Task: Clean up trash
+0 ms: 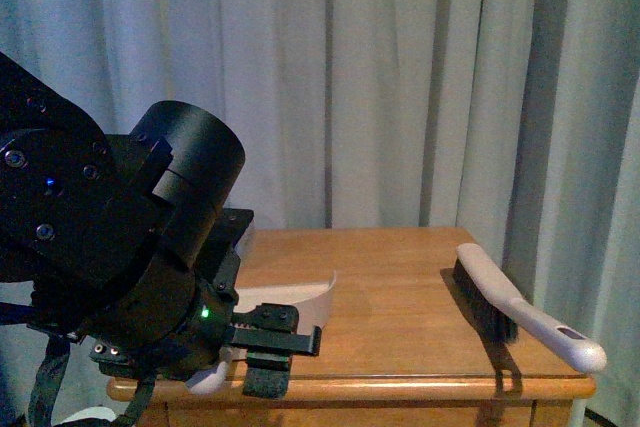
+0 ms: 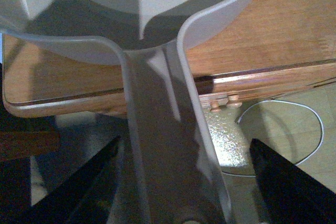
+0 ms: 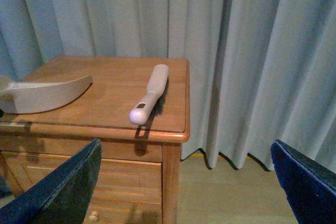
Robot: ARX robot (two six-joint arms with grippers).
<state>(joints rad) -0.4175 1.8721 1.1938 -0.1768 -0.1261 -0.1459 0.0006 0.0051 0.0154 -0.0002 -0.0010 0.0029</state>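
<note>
Left jaws: spread wide, either side of the dustpan (image 2: 157,129) handle, gripping nothing.
Right jaws: spread wide, empty, well apart from the bench (image 3: 105,87).
Dustpan: on the bench, handle overhanging the front edge.
Brush (image 1: 490,287): bench's right side.
Trash: cannot tell where.

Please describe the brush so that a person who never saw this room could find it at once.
Look at the wooden cabinet standing before the grey curtain. On its top, along the right side, lies the brush, its handle end at the front right corner. Unlike the wide, scoop-shaped dustpan to its left, it is long and narrow, with dark bristles.
</note>
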